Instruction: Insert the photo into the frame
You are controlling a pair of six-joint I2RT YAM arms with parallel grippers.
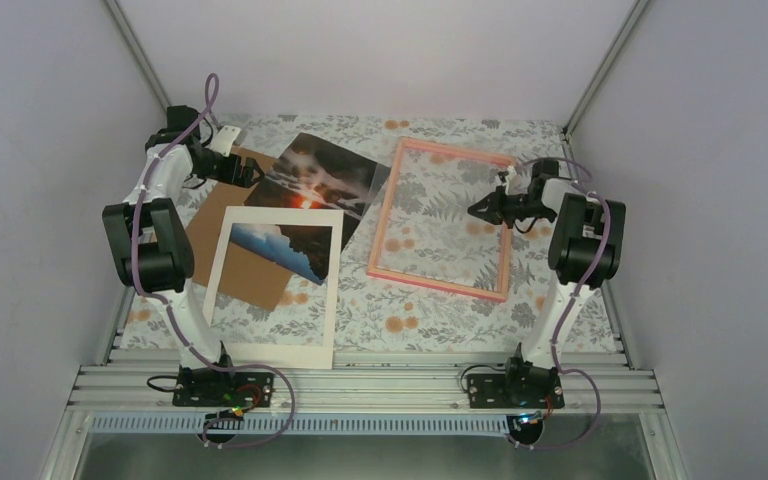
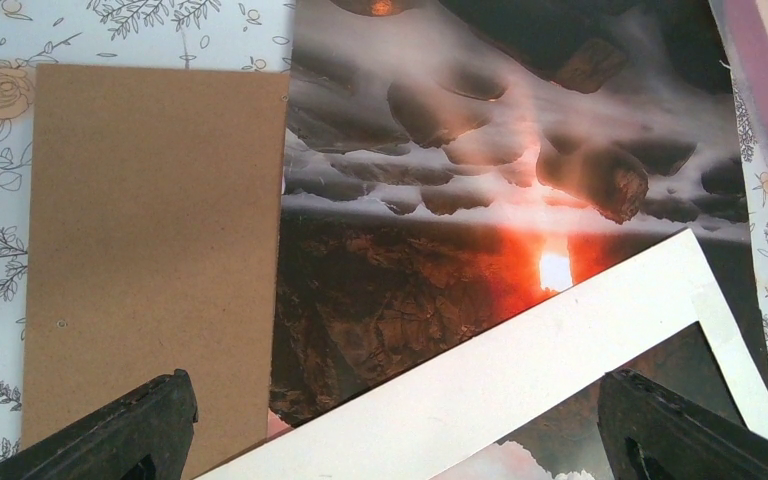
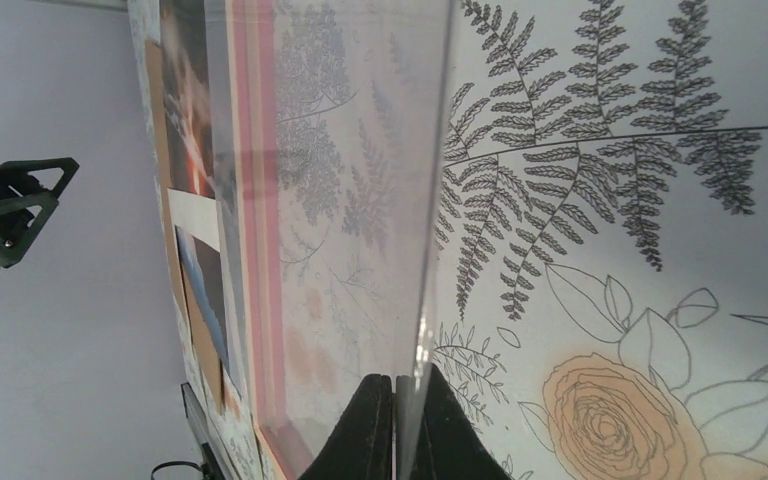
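Pinching the clear pane of the frame (image 1: 384, 210) at its right edge, the right gripper (image 1: 482, 210) has its jaws closed tight. The left gripper (image 1: 248, 172), jaws wide and empty, hovers over the photo (image 1: 325, 175), which lies on the worktop left of the frame, partly under a white mat (image 1: 270, 335). Likely next: grasp the photo's free edge.

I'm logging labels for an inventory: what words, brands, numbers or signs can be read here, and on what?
None can be read.
The photo, frame, clear pane, white mat, brown board and floral tablecloth show only pictures, patterns or plain surfaces, no lettering.
The arms: no legible marking; anything on them is too small to tell.
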